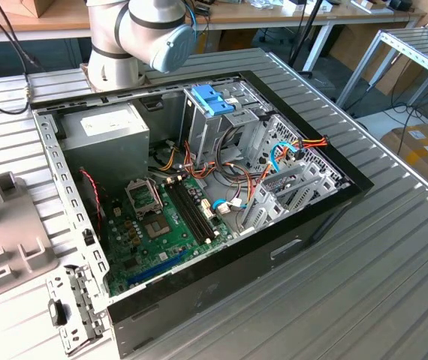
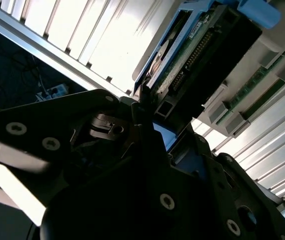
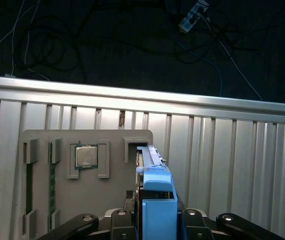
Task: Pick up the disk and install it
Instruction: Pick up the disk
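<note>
In the first wrist view the disk is held on edge in the air above a grey fixture plate, its blue side rail facing the camera and its far end overlapping a grey corner bracket in the view. My gripper straddles the disk from above, one dark jaw on each side of it. The second wrist view shows the disk from the side, with its green board, a row of connector pins and a blue rail. There the black gripper body sits right against the disk's edge.
A processor chip and two memory sticks sit in slots of the fixture plate. In the exterior view an open computer case lies on a ribbed metal table. It holds a grey power supply, a motherboard, loose cables and a drive cage with a light-blue latch.
</note>
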You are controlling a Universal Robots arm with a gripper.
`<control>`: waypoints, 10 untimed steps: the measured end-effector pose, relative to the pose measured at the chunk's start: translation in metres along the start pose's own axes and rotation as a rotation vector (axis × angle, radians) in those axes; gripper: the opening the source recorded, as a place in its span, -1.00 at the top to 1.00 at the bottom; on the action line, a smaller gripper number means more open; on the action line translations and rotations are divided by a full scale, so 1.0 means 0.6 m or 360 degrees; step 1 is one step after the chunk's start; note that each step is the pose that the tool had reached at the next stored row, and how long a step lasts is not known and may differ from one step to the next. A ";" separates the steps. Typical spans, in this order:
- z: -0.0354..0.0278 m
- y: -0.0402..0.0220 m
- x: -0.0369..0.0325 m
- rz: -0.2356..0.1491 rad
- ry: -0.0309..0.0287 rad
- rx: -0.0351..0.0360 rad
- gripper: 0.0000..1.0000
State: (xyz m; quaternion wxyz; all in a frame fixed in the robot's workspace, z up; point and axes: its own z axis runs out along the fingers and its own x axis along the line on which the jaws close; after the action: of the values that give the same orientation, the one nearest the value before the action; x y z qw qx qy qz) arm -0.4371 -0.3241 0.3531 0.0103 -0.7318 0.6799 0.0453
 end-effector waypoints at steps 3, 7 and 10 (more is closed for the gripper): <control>-0.006 0.000 -0.001 0.0000 -0.00036 0.0000 0.26; -0.013 0.001 -0.001 0.0000 -0.00068 0.0000 0.26; -0.018 0.001 -0.001 0.0000 -0.00089 0.0001 0.26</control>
State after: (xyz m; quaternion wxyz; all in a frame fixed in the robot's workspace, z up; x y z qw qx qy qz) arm -0.4371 -0.3241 0.3638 0.0123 -0.7318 0.6798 0.0472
